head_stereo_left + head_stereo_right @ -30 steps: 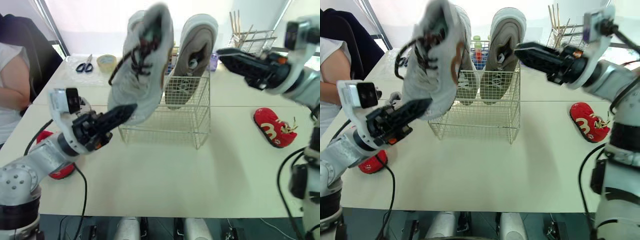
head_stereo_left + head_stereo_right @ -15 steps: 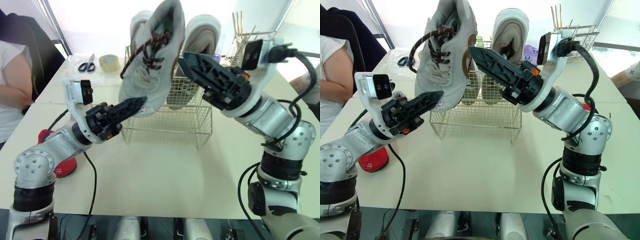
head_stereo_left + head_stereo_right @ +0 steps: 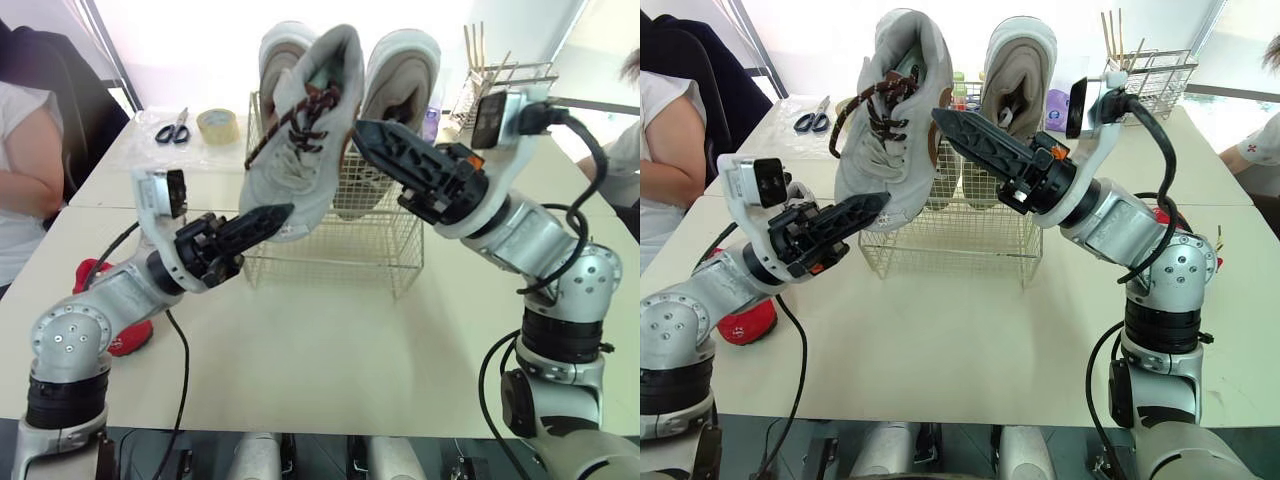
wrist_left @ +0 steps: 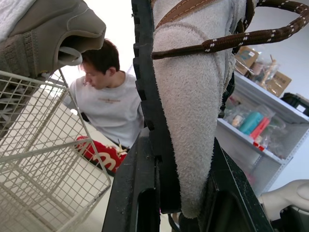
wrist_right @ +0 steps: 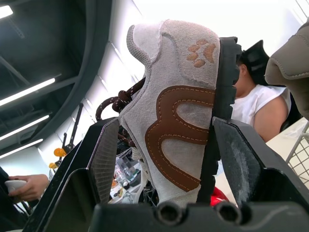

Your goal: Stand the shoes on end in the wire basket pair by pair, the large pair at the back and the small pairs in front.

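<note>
A small grey suede shoe with brown laces hangs toe down in front of the wire basket. My left gripper is shut on its toe. My right gripper reaches in from the right and stands open, its fingers on either side of the shoe's heel with gaps on both sides. Two big grey shoes stand on end at the back of the basket. One small red shoe lies by my left arm, and another red shoe lies to the right of the basket.
Scissors and a roll of tape lie at the back left. A second wire rack stands at the back right. One person sits at the table's left side and another person at its right.
My right arm has swung in from the right and brought its open fingers around the grey shoe's heel. My left gripper has carried the shoe slightly right and lower, towards the basket.
</note>
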You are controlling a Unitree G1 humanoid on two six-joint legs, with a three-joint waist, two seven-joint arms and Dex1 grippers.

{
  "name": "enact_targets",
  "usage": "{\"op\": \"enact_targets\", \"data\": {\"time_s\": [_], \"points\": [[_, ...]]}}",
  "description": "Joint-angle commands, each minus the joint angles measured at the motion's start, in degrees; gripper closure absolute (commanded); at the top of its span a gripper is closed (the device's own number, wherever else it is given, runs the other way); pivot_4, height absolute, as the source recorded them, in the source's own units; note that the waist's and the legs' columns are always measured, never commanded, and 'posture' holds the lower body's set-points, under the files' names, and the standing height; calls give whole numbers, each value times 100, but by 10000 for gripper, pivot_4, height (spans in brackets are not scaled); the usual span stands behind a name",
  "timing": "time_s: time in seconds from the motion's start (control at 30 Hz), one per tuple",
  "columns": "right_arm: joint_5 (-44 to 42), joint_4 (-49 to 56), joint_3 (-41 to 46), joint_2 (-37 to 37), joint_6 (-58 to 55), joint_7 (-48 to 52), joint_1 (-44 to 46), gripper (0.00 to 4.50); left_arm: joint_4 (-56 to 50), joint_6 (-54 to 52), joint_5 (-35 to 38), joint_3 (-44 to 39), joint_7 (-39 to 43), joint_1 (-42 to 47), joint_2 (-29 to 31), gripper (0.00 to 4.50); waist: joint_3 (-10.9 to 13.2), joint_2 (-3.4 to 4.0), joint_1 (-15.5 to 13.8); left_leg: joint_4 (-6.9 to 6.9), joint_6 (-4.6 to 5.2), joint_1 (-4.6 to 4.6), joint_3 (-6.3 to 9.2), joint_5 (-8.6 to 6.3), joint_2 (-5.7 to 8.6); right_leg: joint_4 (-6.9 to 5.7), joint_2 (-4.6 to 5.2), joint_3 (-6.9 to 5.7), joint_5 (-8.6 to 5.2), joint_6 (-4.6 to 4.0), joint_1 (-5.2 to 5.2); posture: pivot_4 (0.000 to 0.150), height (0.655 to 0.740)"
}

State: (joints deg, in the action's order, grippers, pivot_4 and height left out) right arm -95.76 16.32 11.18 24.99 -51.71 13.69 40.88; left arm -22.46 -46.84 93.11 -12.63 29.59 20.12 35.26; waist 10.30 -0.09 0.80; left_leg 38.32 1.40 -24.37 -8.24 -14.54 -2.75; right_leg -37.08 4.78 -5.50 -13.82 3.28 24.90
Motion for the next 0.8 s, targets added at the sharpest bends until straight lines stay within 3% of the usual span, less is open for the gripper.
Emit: {"op": "enact_targets", "data": {"time_s": [0.03,0.07,0.2,0.8], "points": [[232,-88,77,7,219,120,165,11914,-476,-65,272,26,47,1,-16,41617,0,0,0,0,1,0,0,0,0,0,0,0,0,0,0,1500,7352],[269,-140,115,-19,263,167,172,11914,-463,-19,352,-27,-1,14,-40,41617,0,0,0,0,3,0,0,-2,0,0,0,0,0,0,0,1500,7352],[85,-275,207,-32,289,236,221,667,-416,71,550,-145,-188,78,-71,41617,1,-2,-1,0,1,-1,1,-1,0,1,0,0,0,0,0,1500,7352],[-358,13,132,-193,306,150,229,667,-101,-85,-30,301,-28,39,-293,41617,1,-1,-2,-1,5,-1,2,-3,0,2,-1,0,0,0,0,1500,7352]]}}
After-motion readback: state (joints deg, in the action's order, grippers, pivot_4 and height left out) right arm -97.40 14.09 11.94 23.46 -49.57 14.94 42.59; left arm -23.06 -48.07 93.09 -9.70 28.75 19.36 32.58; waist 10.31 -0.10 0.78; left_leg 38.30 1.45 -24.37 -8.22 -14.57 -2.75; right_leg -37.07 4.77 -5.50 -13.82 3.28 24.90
